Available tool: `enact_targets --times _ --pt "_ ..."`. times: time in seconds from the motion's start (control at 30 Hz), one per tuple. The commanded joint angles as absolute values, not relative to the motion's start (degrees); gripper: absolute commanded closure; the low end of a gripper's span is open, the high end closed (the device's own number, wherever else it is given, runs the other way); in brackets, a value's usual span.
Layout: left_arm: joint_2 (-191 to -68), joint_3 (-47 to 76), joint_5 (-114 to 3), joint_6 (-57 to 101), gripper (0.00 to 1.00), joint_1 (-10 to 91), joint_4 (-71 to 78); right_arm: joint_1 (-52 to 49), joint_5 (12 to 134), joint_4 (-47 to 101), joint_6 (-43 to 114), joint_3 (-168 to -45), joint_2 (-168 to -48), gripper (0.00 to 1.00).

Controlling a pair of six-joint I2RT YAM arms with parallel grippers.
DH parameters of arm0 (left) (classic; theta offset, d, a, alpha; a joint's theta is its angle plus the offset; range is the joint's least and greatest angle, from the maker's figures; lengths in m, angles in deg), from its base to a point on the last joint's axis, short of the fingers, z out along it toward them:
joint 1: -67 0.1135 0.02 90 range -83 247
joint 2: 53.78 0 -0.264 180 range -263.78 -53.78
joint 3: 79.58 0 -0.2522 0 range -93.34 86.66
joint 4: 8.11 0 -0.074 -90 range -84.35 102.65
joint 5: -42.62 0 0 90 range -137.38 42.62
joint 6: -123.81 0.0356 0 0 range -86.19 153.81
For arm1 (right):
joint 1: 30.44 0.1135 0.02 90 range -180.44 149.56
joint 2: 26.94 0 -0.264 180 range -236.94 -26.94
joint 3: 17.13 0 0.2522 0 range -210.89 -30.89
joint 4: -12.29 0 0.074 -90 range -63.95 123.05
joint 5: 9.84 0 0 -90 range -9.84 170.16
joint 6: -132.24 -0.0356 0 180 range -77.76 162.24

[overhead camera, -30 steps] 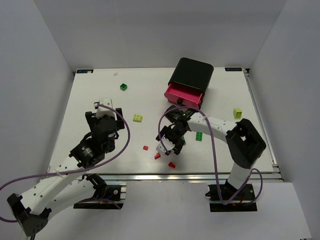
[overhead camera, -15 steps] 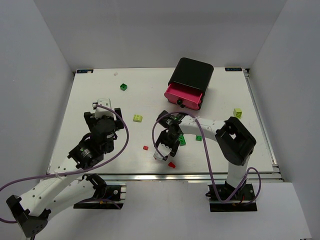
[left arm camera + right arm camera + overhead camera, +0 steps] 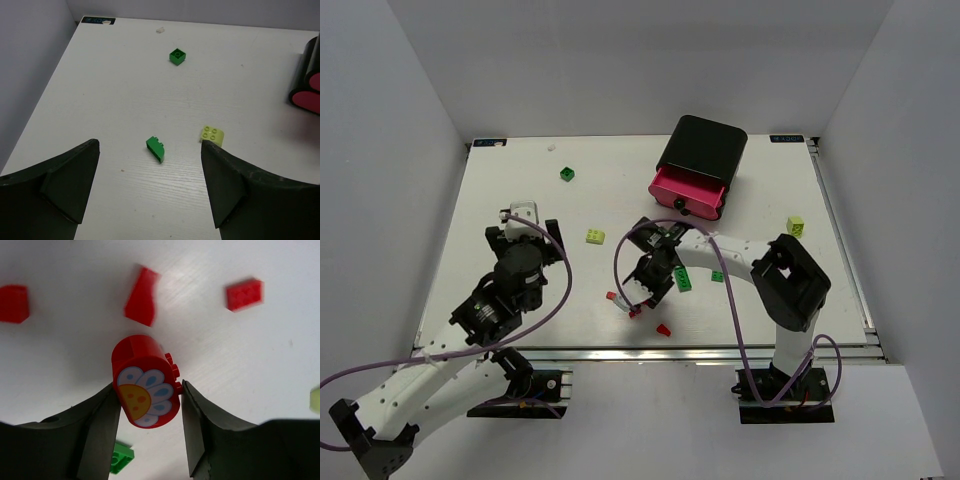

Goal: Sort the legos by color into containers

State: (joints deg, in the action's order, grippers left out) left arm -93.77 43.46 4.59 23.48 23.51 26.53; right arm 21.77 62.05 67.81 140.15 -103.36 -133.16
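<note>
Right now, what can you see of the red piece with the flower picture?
The red piece is a glossy plastic rounded block, with small studs on one side and a printed end face: white petals with blue spots around a yellow centre. It sits between the right gripper's dark fingers, which touch both its sides.

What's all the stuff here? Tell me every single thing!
cabinet: one, black, far side of the white table
drawer: one, pink, in the cabinet's near face
flower brick: one, red, between the right gripper's fingers
red bits: three, red, loose near it
green cube: one, green, far left
green wedge: one, green, ahead of the left gripper
flat green bricks: two, green, beside the right arm
lime blocks: two, lime-yellow, mid-table and near the right edge
white scrap: one, white, far edge
cables: two, purple, one looping by each gripper
left gripper: one, black, open
right gripper: one, black, closed on the flower brick
</note>
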Motion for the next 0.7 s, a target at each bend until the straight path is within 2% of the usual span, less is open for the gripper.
enact_targets --times 0.0,0.07,0.23,0.43,0.67 --pt "-89.9 45.1 1.0 24.8 0.09 23.8 23.0 21.3 59.8 63.1 121.4 -108.7 -129.4 1.00" --pt "-87.6 45.3 -0.9 24.9 0.17 23.8 22.4 20.4 59.1 61.3 114.5 -111.8 -127.9 1.00" --pt "-84.2 46.8 -6.4 25.7 0.20 23.8 20.2 19.0 61.0 57.2 91.1 -117.0 -122.4 1.00" --pt "-83.6 47.1 -11.4 26.4 0.14 23.8 19.4 12.6 70.9 59.9 70.9 -126.2 -122.0 1.00" --pt "-87.4 46.4 -18.4 27.0 0.09 23.8 19.7 2.8 71.9 63.4 67.7 -131.8 -123.6 1.00"
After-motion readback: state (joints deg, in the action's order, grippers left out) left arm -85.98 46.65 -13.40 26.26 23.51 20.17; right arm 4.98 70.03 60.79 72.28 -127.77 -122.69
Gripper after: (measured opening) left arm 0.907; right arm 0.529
